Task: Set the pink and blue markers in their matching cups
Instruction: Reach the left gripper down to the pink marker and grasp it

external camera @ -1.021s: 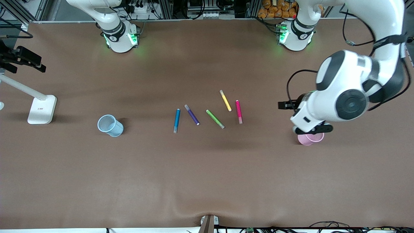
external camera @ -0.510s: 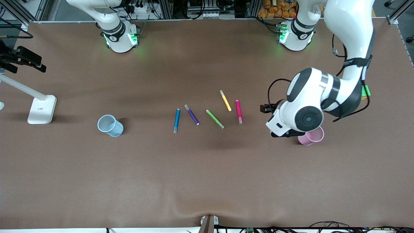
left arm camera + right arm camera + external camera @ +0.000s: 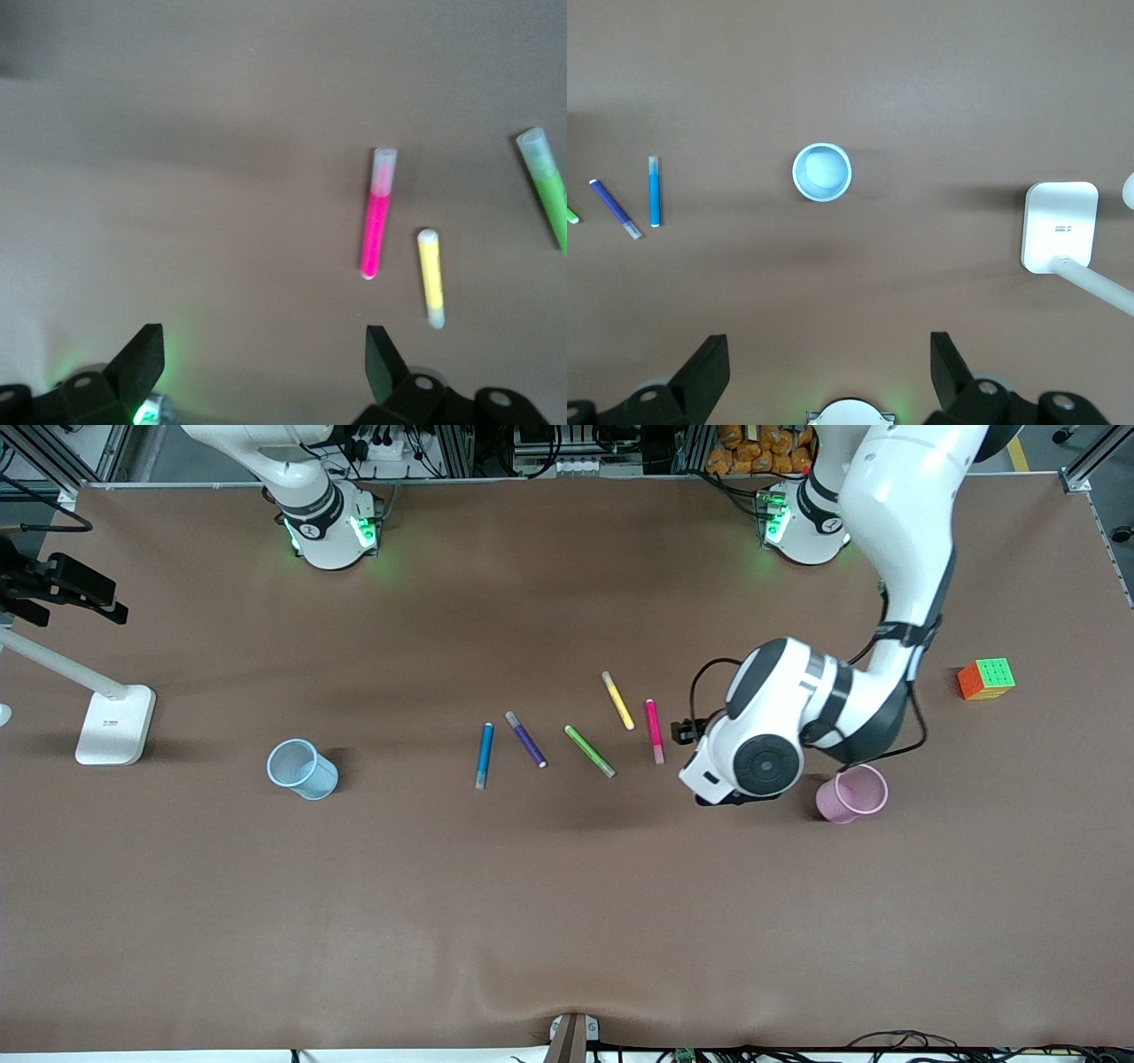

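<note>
The left tool (image 3: 264, 367) is hanging spread and empty over the bench (image 3: 567, 921) beside the pink marker (image 3: 654, 730); the right tool (image 3: 829, 372), waiting, is spread too.

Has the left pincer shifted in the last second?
Yes. The left pincer, open, has swung off the pink cup toward the pink marker, now hanging over bare table between them.

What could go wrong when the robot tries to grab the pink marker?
The yellow marker lies close beside the pink marker, so the open left gripper might bump or catch it too. The pink cup stands right by the arm's wrist and could get knocked over as the arm swings.
</note>
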